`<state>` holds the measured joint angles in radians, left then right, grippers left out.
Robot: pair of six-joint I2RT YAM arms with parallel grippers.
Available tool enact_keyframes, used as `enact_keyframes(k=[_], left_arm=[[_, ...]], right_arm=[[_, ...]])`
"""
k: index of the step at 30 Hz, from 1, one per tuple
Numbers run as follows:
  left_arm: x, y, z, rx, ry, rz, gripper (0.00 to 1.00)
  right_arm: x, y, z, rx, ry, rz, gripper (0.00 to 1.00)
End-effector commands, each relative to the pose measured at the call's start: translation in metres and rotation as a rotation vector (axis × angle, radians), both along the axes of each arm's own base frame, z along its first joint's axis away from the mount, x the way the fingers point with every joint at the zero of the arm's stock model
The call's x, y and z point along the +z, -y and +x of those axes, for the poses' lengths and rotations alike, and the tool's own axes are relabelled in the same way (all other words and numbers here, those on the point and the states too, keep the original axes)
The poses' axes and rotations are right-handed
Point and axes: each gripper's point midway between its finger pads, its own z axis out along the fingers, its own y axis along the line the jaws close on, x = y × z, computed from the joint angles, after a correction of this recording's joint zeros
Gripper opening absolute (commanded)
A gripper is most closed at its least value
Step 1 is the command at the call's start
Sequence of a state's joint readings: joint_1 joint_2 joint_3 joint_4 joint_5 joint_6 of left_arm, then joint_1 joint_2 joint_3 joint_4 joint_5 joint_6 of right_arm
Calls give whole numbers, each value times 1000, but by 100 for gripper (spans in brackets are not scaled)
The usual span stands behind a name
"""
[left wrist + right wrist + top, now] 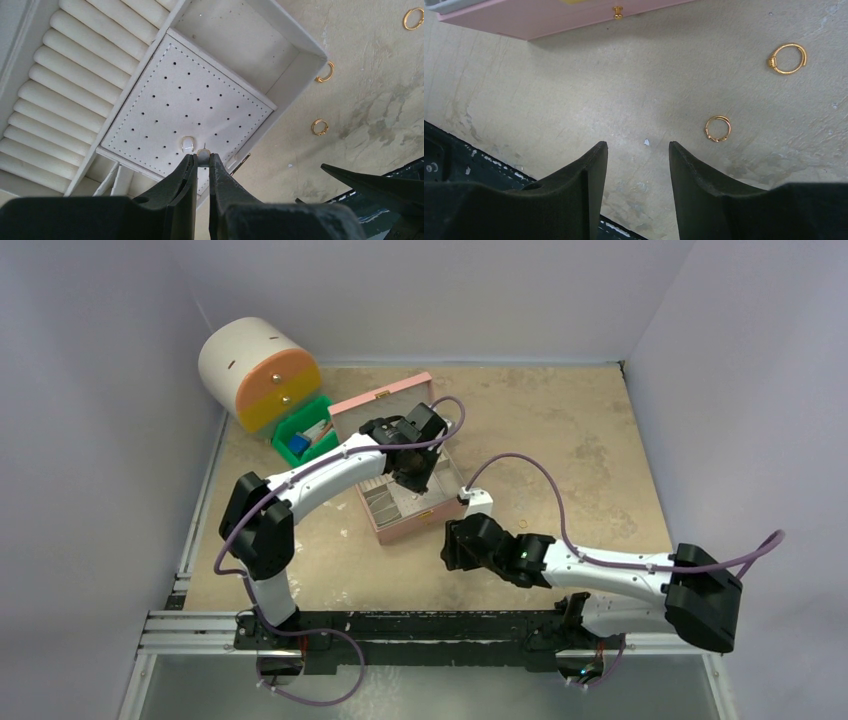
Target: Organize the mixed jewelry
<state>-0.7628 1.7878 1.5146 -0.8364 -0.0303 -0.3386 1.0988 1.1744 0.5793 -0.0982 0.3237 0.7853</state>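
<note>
Three gold rings lie flat on table [380, 100], apart from one another: large ring [413, 18] farthest from box [300, 65], open-band ring [325, 72] just beside box wall, small ring [319, 127] with tiny knot on band. Right wrist view shows two flat on table — thin hoop [788, 58] with small bead, smaller hoop [717, 128] with notch. Pale stud [189, 144] sits on perforated pad [190, 90]. Tiny pale piece [203, 157] — thin pin up — pinched in left gripper [202, 161].
</note>
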Motion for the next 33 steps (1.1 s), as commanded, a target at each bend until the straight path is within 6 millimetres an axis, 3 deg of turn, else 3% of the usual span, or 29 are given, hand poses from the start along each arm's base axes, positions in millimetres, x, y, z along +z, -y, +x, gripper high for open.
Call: enact_keyframes(k=[1, 21, 33], left_arm=[[11, 9, 8, -30, 39, -27, 0], [-10, 4, 26, 24, 51, 18, 0], [-10, 5, 27, 26, 50, 0, 0]], right_arm=[[4, -11, 4, 3, 9, 33, 51], [0, -9, 3, -5, 3, 34, 49], [-1, -8, 2, -4, 2, 39, 49]])
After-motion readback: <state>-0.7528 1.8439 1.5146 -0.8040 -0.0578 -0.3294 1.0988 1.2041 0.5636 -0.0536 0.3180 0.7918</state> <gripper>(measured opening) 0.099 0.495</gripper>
